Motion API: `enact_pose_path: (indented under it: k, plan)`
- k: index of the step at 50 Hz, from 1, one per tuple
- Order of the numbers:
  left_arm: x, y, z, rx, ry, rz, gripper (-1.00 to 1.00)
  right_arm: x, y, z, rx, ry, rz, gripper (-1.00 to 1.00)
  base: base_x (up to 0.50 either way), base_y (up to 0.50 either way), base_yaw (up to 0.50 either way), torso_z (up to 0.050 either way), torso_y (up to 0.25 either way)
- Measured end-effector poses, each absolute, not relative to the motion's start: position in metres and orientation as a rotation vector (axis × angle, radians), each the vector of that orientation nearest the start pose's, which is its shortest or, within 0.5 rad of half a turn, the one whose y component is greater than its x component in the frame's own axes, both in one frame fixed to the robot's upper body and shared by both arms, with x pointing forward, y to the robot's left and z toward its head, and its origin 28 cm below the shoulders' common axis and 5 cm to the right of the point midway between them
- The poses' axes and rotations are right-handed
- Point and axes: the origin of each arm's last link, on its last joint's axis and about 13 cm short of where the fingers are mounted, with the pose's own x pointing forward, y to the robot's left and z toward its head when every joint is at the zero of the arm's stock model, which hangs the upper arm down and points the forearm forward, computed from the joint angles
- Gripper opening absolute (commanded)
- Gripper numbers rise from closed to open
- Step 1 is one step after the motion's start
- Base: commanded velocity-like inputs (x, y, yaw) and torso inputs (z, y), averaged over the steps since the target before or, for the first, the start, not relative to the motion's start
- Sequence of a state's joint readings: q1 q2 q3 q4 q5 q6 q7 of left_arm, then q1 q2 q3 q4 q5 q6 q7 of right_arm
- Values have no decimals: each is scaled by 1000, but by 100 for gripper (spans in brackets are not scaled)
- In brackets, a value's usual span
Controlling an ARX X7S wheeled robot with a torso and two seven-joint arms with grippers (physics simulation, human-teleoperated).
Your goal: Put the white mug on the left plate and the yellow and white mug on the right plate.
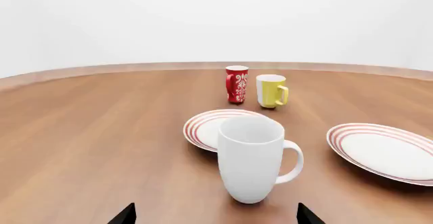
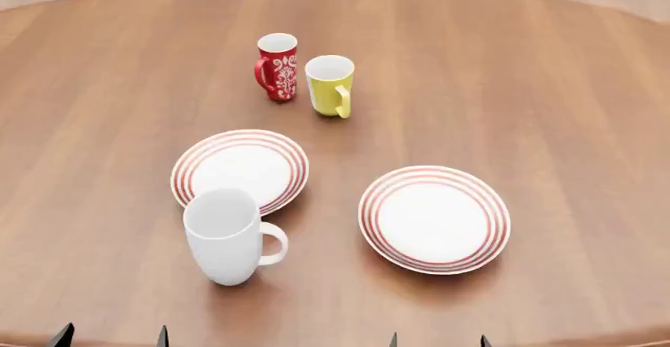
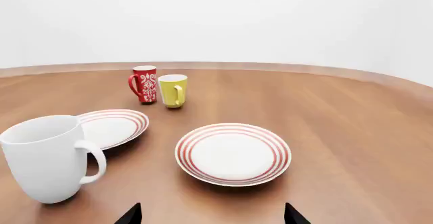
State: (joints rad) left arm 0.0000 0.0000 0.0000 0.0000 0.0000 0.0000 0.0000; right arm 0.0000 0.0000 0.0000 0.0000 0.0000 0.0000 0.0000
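The white mug [image 2: 225, 235] stands upright on the table, just in front of the left plate [image 2: 241, 169], handle to the right. The yellow and white mug [image 2: 331, 85] stands farther back beside a red patterned mug [image 2: 278, 66]. The right plate [image 2: 435, 218] lies bare. My left gripper [image 2: 110, 337] is open and empty at the near edge, the white mug [image 1: 252, 158] straight ahead of it. My right gripper [image 2: 438, 340] is open and empty, facing the right plate [image 3: 233, 153]. In the left wrist view the gripper [image 1: 216, 216] shows only its fingertips; so does the right gripper [image 3: 211, 215] in its own view.
The round wooden table [image 2: 544, 88] has a raised rim at the far edge. The red patterned mug [image 1: 236, 84] touches or nearly touches the yellow and white mug [image 1: 271, 90]. The left plate [image 3: 111, 126] and white mug [image 3: 48, 157] also show in the right wrist view.
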Motion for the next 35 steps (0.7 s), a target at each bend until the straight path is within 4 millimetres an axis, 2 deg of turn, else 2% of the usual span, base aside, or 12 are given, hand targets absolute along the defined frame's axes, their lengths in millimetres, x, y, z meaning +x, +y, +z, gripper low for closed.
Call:
enact_pose_path:
  k: [15, 25, 35]
  plan:
    - [213, 205, 20, 0, -11, -3, 100, 212, -97, 16, -7, 1, 6, 100, 0, 0, 0, 0, 0]
    - [220, 207, 44, -13, -35, 7, 100, 213, -103, 32, -15, -14, -22, 100, 0, 0, 0, 0, 0]
    - [219, 204, 46, 15, -58, -18, 100, 222, -104, 34, -32, -6, -7, 100, 0, 0, 500, 0, 0]
